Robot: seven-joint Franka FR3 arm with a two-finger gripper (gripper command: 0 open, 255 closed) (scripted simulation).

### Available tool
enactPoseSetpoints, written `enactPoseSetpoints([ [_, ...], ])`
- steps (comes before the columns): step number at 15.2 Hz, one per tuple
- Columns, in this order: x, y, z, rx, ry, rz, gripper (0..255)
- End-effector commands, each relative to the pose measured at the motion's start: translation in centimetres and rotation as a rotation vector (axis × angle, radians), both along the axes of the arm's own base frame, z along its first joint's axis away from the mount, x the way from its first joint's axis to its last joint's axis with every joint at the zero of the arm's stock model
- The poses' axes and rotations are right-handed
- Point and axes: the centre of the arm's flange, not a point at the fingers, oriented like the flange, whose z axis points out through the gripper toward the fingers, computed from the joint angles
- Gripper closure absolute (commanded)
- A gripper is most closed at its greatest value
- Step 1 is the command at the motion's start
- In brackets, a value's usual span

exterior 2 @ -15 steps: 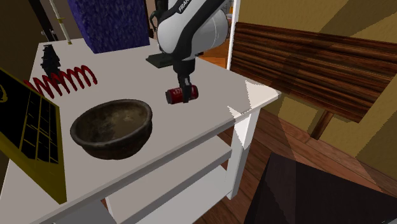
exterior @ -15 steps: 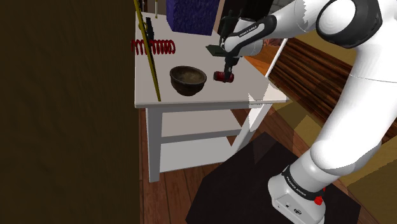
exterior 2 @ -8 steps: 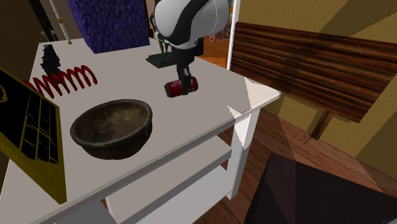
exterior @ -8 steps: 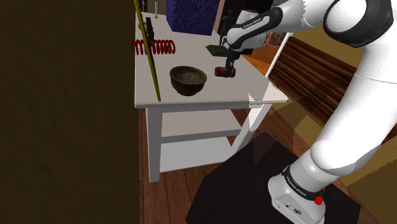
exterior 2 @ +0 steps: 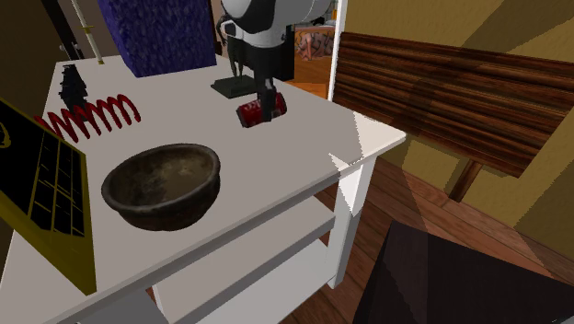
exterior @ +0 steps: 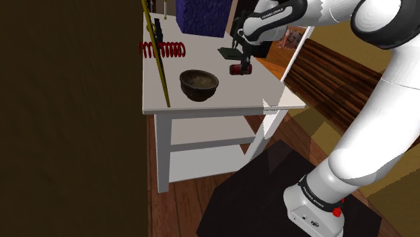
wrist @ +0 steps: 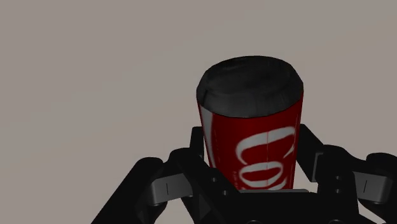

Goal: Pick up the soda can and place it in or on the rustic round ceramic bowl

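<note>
One red soda can [exterior 2: 260,111] was shown pinched between the two black fingers of the gripper [exterior 2: 267,103], so the first half of the task, the pick-up, was judged done. The can was held on its side and somewhat tilted, and it appeared to hang just clear of the white table [exterior 2: 304,156] rather than rest on it. The carry across and the release into the dark brown round bowl [exterior 2: 166,207] were judged not yet done. Nothing was seen inside the bowl, which stood apart from the can, nearer the table's front edge in the second exterior view. In the shoulder view the can [exterior: 239,69] was seen under the gripper [exterior: 240,65] above the table [exterior: 222,97], toward the table edge on that view's right. The bowl [exterior: 198,93] sat closer to the middle of the table edge nearest that camera. In the wrist view the can [wrist: 251,121] was clasped on both sides by the gripper [wrist: 251,153], with a finger pressed against each flank. Its dark end pointed away from the hand, and white lettering was visible on the red wall. The jaws were closed firmly on the can's body, and no gap was seen between finger and can.
</note>
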Motion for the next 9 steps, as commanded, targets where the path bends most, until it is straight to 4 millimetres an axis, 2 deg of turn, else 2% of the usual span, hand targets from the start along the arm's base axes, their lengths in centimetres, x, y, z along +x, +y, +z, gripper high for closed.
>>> enactPoseSetpoints([
  [1, 0.0, 0.0, 1.1, 0.0, 0.0, 0.0, 255],
  [9, 0.0, 0.0, 5.3, 0.0, 0.0, 0.0, 255],
])
